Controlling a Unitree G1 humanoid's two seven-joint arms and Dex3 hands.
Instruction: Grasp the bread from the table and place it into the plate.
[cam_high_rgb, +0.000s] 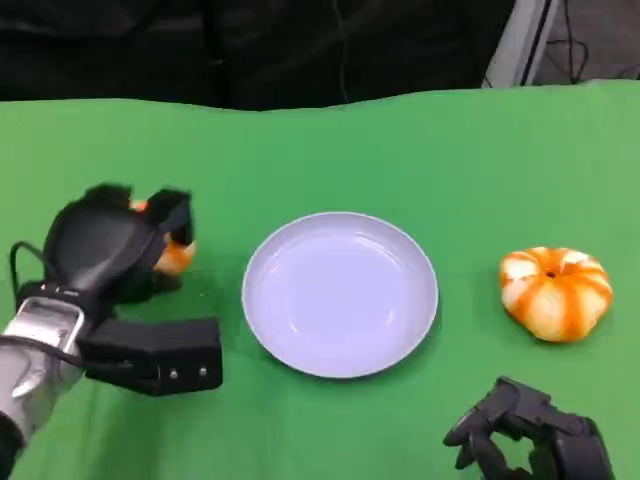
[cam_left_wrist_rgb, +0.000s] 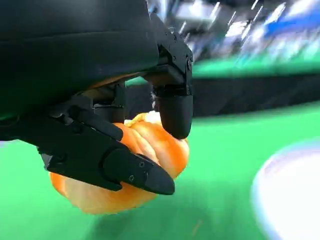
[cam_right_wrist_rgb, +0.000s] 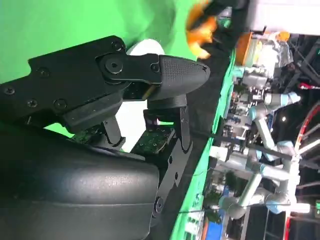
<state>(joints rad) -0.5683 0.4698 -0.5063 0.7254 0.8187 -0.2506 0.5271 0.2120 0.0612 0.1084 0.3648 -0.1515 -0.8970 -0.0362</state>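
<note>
My left hand (cam_high_rgb: 100, 245) is left of the plate and grips an orange bread roll (cam_high_rgb: 176, 258), which peeks out past its fingers. In the left wrist view the fingers (cam_left_wrist_rgb: 125, 172) wrap over and under the roll (cam_left_wrist_rgb: 172, 155); I cannot tell whether it touches the cloth. The round white plate (cam_high_rgb: 340, 372) sits mid-table and holds nothing; its rim (cam_left_wrist_rgb: 290, 190) shows blurred in that wrist view. My right hand (cam_high_rgb: 530, 435) hovers at the front right, its fingers (cam_right_wrist_rgb: 175, 75) together with nothing between them. Beyond it lie the plate (cam_right_wrist_rgb: 145, 47) and the held roll (cam_right_wrist_rgb: 200, 32).
A second orange-and-white striped, pumpkin-shaped roll (cam_high_rgb: 555, 292) lies on the green cloth (cam_high_rgb: 400, 150) right of the plate, ahead of my right hand. The table's far edge meets a dark backdrop. Bare cloth lies behind and in front of the plate.
</note>
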